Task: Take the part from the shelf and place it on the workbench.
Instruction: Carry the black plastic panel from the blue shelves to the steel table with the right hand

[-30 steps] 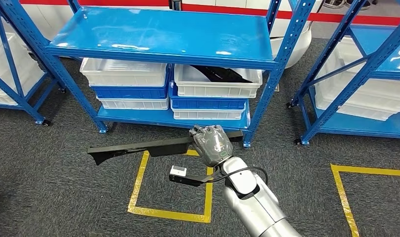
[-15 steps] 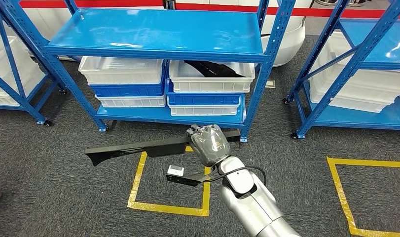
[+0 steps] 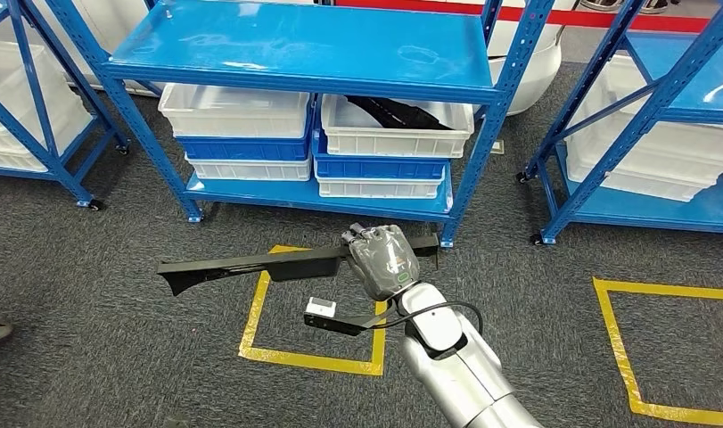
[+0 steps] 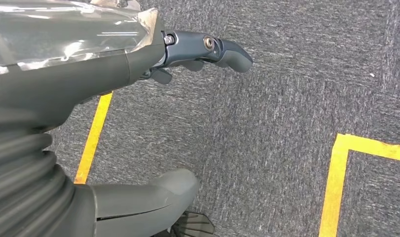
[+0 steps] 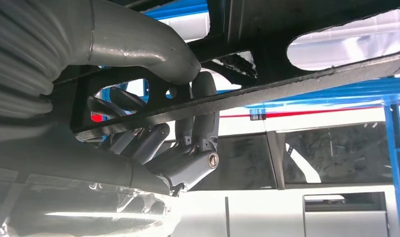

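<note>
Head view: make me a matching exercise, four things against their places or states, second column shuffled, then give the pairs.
Things:
1. black part
2. right hand
3. top right bin
4. yellow tape square

Places or states:
A. on the grey carpet
B. holds another dark part, on the shelf
C. held level above the floor
D. grips the part near one end

Pairs: 1-C, 2-D, 3-B, 4-A
</note>
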You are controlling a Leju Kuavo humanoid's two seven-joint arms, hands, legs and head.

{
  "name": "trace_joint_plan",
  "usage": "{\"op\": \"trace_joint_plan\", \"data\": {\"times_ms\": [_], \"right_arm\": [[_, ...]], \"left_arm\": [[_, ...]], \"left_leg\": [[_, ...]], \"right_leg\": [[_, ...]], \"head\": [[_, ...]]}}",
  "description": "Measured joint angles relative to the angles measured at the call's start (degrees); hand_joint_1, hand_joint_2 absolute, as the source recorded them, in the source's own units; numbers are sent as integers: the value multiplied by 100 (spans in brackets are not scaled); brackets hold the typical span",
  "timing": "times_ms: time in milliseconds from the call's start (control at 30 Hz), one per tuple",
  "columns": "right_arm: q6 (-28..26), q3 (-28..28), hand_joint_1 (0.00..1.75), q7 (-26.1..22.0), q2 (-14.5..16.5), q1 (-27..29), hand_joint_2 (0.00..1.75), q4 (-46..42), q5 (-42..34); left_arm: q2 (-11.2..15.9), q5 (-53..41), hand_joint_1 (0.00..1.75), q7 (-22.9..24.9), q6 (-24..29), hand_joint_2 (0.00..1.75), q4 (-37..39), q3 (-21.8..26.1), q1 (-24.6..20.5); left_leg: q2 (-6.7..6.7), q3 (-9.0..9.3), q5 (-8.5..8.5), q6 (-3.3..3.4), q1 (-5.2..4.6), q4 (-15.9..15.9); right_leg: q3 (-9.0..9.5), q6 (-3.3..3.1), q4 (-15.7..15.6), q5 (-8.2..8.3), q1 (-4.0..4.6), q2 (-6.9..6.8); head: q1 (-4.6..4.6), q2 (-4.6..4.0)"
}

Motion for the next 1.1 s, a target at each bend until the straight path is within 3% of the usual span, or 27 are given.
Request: {"op": "trace_joint_plan", "data": {"times_ms": [67, 167, 233, 300, 367, 400, 433, 500, 567, 633, 700, 733, 800, 867, 900, 933, 1000, 1067, 1100], "right_arm": [[0, -1, 175, -11, 16, -19, 175, 2, 1], [0, -2, 175, -16, 38, -31, 175, 10, 1], [0, -2, 175, -17, 66, -43, 175, 15, 1], [0, -1, 175, -20, 88, -46, 175, 21, 1], [0, 0, 175, -22, 92, -41, 175, 39, 1], [0, 0, 175, -23, 92, -38, 175, 50, 1], [0, 0, 175, -24, 92, -39, 175, 58, 1], [0, -1, 175, -26, 102, -44, 175, 63, 1], [0, -2, 175, -27, 115, -53, 175, 63, 1], [0, -3, 175, -28, 129, -58, 175, 63, 1], [0, -4, 175, -29, 134, -60, 175, 63, 1], [0, -6, 175, -30, 129, -65, 175, 63, 1], [0, -9, 175, -31, 115, -70, 175, 66, -1], [0, -9, 175, -32, 99, -63, 175, 78, -2], [0, -9, 175, -32, 91, -58, 175, 85, -1], [0, -9, 175, -32, 86, -56, 175, 92, -1], [-1, -9, 175, -32, 85, -71, 175, 97, -1], [-5, -11, 175, -33, 91, -95, 175, 97, -4], [-7, -15, 175, -34, 90, -103, 175, 97, -7]], "left_arm": [[-1, 0, 0, 0, 15, 175, 0, 1, 0], [-1, 0, 0, 1, 32, 175, 0, 3, 4], [8, 4, 0, -1, 36, 175, 0, 4, 11], [15, 9, 0, -4, 38, 175, 0, 4, 15], [17, 10, 0, -8, 39, 175, 0, 5, 17], [19, 12, 0, -9, 39, 175, 0, 7, 19], [22, 14, 0, -10, 40, 175, 0, 8, 19], [29, 15, 0, -13, 40, 175, 0, 13, 10], [33, 15, 0, -20, 42, 175, 0, 26, 0], [33, 14, 0, -26, 44, 175, 0, 41, 1], [30, 15, 0, -26, 45, 175, 0, 51, -2], [29, 15, 0, -26, 45, 175, -1, 55, -5], [27, 15, 0, -27, 45, 175, -2, 64, -9], [25, 15, 0, -30, 45, 175, -2, 77, -6], [24, 15, 0, -32, 45, 175, -2, 83, -4], [23, 15, 0, -33, 45, 175, -2, 87, -3], [21, 16, 0, -42, 44, 175, -2, 93, -3], [20, 22, 0, -50, 40, 175, -2, 101, -3], [20, 31, 0, -52, 38, 175, -2, 107, -2]], "left_leg": [[1, -24, 49, -68, -14, 12], [0, -59, 100, -181, 7, 9], [-6, -193, -156, -237, 33, 279], [-12, -474, -647, -287, 47, 1001], [-15, -667, -949, -321, 51, 1644], [-14, -617, -950, -323, 52, 1682], [-14, -436, -854, -314, 52, 1470], [-16, 116, -603, -269, 47, 656], [-24, 423, -486, -198, 15, 147], [-25, 411, -440, -118, -23, 92], [-2, 382, -339, -17, -2, 19], [9, 355, -277, 35, 9, -24], [24, 267, -177, 90, 8, -61], [27, 156, -98, 84, 1, -57], [28, 106, -60, 72, 0, -55], [28, 63, -23, 57, 2, -53], [23, -2, 41, 9, 1, -42], [20, -39, 95, -56, -15, -28], [21, -49, 120, -92, -20, -25]], "right_leg": [[241, -51, -472, 128, 32, 7], [199, -175, -487, 225, 29, 7], [172, -275, -498, 314, -28, -3], [97, -337, -493, 394, -30, -9], [5, -337, -484, 454, -12, -13], [-34, -327, -475, 478, -6, -13], [-66, -318, -462, 496, -4, -12], [-111, -296, -427, 520, 3, -9], [-147, -253, -402, 547, 35, -10], [-179, -177, -412, 596, 55, -11], [-244, -119, -366, 571, 62, -7], [-332, -119, -205, 457, 64, -2], [-621, -158, 460, 59, 47, 8], [-854, -145, 1160, -263, 23, 10], [-837, -111, 1255, -310, 14, 10], [-687, -67, 1091, -266, 5, 9], [-129, -1, 221, -52, -11, 9], [231, -16, -427, 114, 12, 13], [262, -49, -518, 144, 31, 16]], "head": [[-8, 0], [-15, 0], [-29, 0], [-48, 0], [-55, 0], [-55, 0], [-56, 0], [-57, 0], [-48, 0], [-41, 0], [-41, 0], [-35, 0], [-20, 0], [-11, 0], [-9, 0], [-6, 0], [-3, 0], [-9, 0], [-12, 0]]}}
